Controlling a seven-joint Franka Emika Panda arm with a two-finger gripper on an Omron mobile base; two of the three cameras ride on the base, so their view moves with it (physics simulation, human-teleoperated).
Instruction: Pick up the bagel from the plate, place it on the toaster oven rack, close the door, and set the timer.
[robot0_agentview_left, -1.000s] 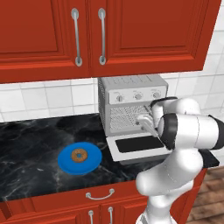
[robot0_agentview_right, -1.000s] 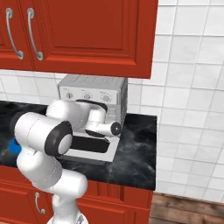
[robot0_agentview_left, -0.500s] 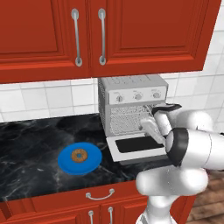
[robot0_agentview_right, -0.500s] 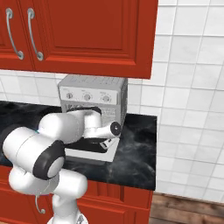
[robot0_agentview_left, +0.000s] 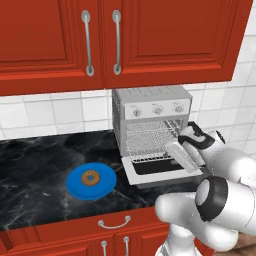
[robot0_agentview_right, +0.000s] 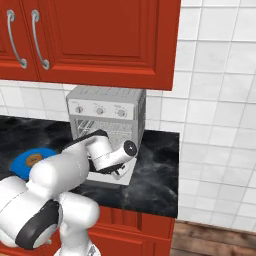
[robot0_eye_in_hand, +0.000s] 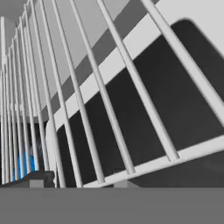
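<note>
Left base view: gripper (robot0_agentview_left: 176, 131) at the open toaster oven (robot0_agentview_left: 151, 125), just over the toaster oven rack (robot0_agentview_left: 150, 135), door (robot0_agentview_left: 159, 168) folded down below it. Bagel (robot0_agentview_left: 90, 177) on plate (robot0_agentview_left: 91, 181), well left of gripper. Right base view: gripper hidden behind wrist. Hand view: rack bars close up; grip state cannot tell.

The oven mouth is spanned by the rack (robot0_agentview_left: 150, 134) and fronted by the lowered door (robot0_agentview_left: 160, 169); open counter (robot0_agentview_left: 35, 160) is left around the plate (robot0_agentview_left: 91, 181).
</note>
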